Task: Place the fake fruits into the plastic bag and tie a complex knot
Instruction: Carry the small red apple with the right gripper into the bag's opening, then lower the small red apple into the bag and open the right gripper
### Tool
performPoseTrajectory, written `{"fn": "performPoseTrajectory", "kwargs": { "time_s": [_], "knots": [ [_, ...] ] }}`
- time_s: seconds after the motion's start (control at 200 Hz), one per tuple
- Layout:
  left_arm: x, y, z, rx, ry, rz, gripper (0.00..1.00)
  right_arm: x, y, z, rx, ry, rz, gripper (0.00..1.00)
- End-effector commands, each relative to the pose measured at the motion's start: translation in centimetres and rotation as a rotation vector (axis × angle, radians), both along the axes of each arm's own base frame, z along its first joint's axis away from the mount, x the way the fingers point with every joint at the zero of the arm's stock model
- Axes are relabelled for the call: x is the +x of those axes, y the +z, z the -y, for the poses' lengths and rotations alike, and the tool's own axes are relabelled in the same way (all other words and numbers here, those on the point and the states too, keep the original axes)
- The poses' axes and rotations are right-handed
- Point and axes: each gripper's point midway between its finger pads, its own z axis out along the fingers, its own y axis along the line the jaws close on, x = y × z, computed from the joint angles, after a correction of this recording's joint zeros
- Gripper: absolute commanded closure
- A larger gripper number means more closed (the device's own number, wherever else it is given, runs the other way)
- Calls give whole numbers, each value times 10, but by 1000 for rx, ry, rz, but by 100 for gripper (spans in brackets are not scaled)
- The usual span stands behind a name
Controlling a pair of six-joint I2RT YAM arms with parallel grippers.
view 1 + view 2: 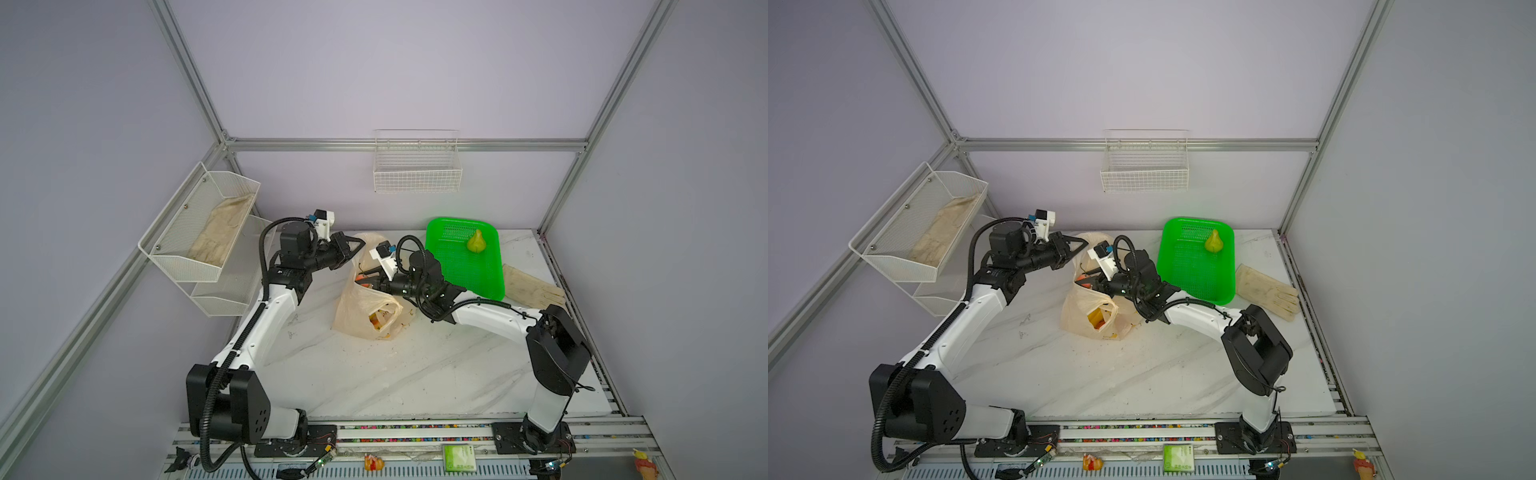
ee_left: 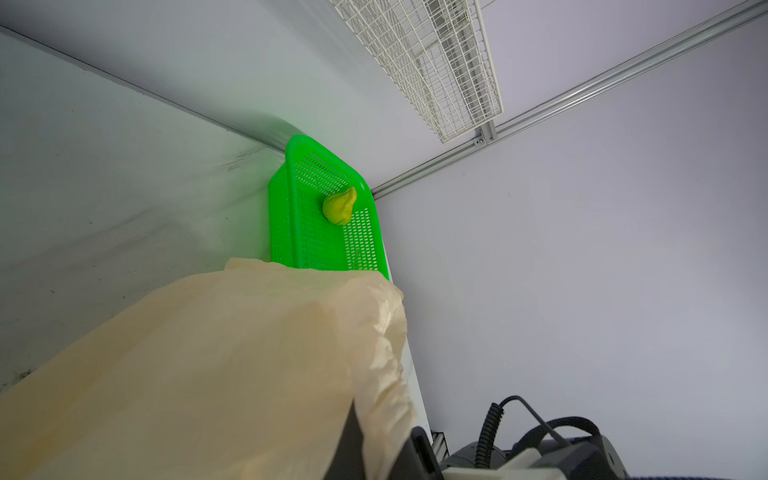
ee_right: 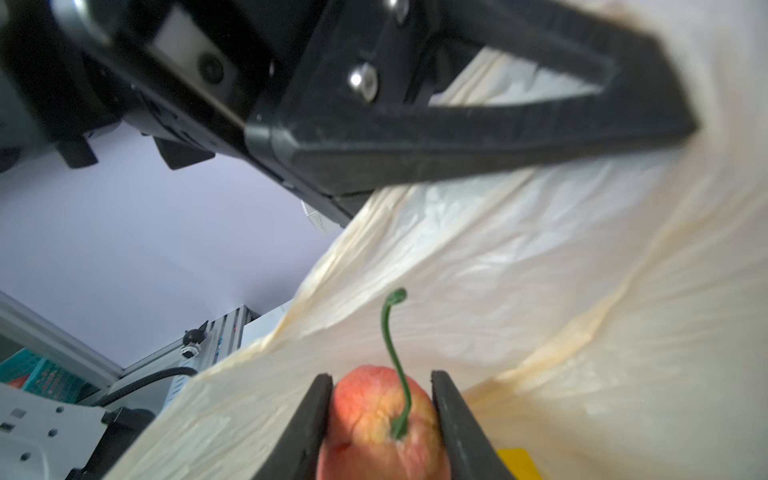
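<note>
The peach plastic bag (image 1: 365,307) (image 1: 1084,311) lies on the marble table with its mouth lifted. My left gripper (image 1: 360,245) (image 2: 382,440) is shut on the bag's upper rim and holds it up. My right gripper (image 1: 365,282) (image 3: 382,376) sits at the bag's mouth, shut on a small red cherry (image 3: 374,415) with a green stem. Yellow and orange fruits (image 1: 380,320) (image 1: 1098,318) show through the bag's lower part. A yellow-green pear (image 1: 476,242) (image 2: 340,205) stands in the green basket (image 1: 465,274) (image 2: 307,232). I see no knot.
Beige gloves (image 1: 532,286) lie right of the green basket near the table's right edge. A white wire basket (image 1: 417,166) hangs on the back wall. White mesh shelves (image 1: 199,224) holding cloth hang on the left wall. A small figurine (image 1: 372,462) sits on the front rail.
</note>
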Motion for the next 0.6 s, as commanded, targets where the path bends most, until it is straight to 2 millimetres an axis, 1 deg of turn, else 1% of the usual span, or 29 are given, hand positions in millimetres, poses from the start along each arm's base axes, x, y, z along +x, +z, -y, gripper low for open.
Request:
{"fn": "performPoseTrajectory", "kwargs": {
  "time_s": [0.0,0.195,0.23,0.33,0.405,0.47,0.545,0.595],
  "knots": [
    [-6,25,1,6,-13,74,100,-38,20,-9,60,131,51,62],
    [-5,25,1,9,-7,76,100,-69,-6,-3,-30,135,55,63],
    [-6,26,0,9,-6,77,100,-72,-12,-2,-43,135,45,62],
    [-5,25,0,10,-2,75,100,-72,-27,6,-71,98,18,63],
    [-5,25,0,11,0,74,100,-67,-36,12,-89,48,3,63],
    [-5,26,0,11,0,77,100,-53,-44,14,-104,-38,-18,63],
    [-6,26,0,9,-1,75,100,-40,-47,12,-104,-97,-28,63],
    [-6,25,0,9,1,73,100,-33,-45,8,-88,-119,-25,63]
  ]
}}
